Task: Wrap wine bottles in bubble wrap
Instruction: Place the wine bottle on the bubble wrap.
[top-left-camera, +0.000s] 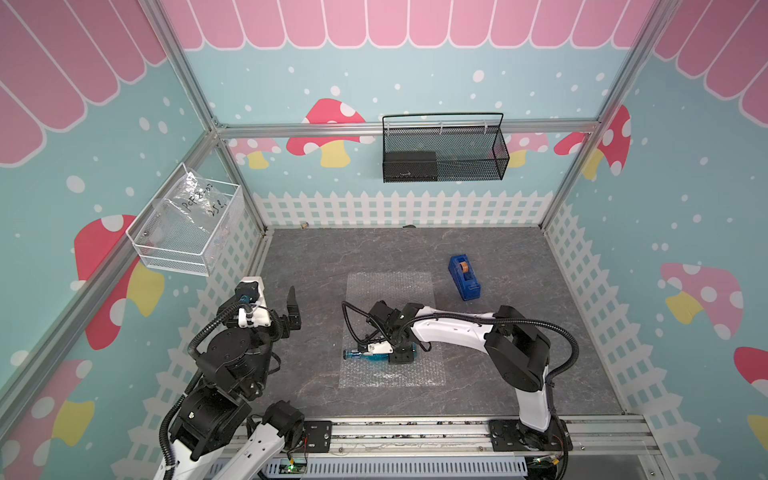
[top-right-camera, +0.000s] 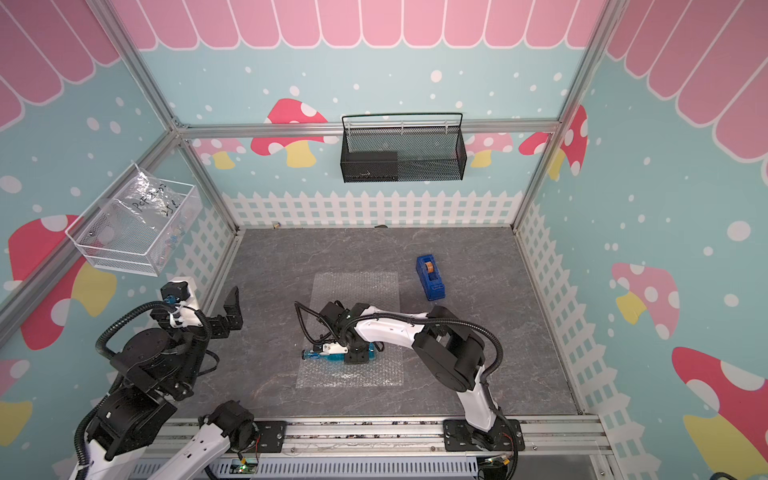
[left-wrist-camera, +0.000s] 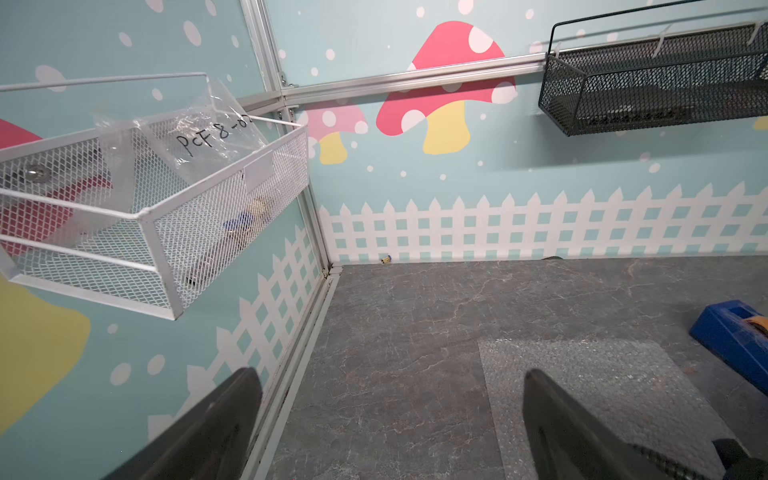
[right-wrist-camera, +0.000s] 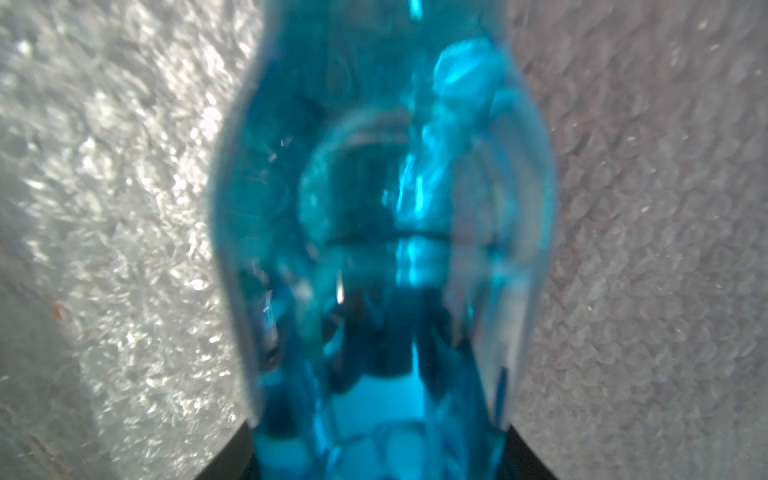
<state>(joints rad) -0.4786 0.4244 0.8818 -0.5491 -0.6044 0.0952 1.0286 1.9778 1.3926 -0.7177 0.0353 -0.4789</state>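
A small translucent blue wine bottle (top-left-camera: 360, 354) (top-right-camera: 318, 354) lies on its side across the near part of the bubble wrap (top-left-camera: 390, 291) (top-right-camera: 355, 286), its neck pointing left. My right gripper (top-left-camera: 401, 356) (top-right-camera: 358, 356) is shut on the bottle's body from above. In the right wrist view the bottle (right-wrist-camera: 382, 208) fills the middle between my dark fingers, with bubble wrap (right-wrist-camera: 644, 208) on both sides. My left gripper (top-left-camera: 293, 309) (top-right-camera: 231, 307) (left-wrist-camera: 388, 374) is raised at the table's left side, open and holding nothing.
A dark-blue tape dispenser (top-left-camera: 464, 277) (left-wrist-camera: 731, 336) stands right of the wrap's far end. A white mesh basket (top-left-camera: 174, 253) holding a clear plastic bag hangs on the left wall. A black mesh basket (top-left-camera: 469, 162) hangs on the back wall.
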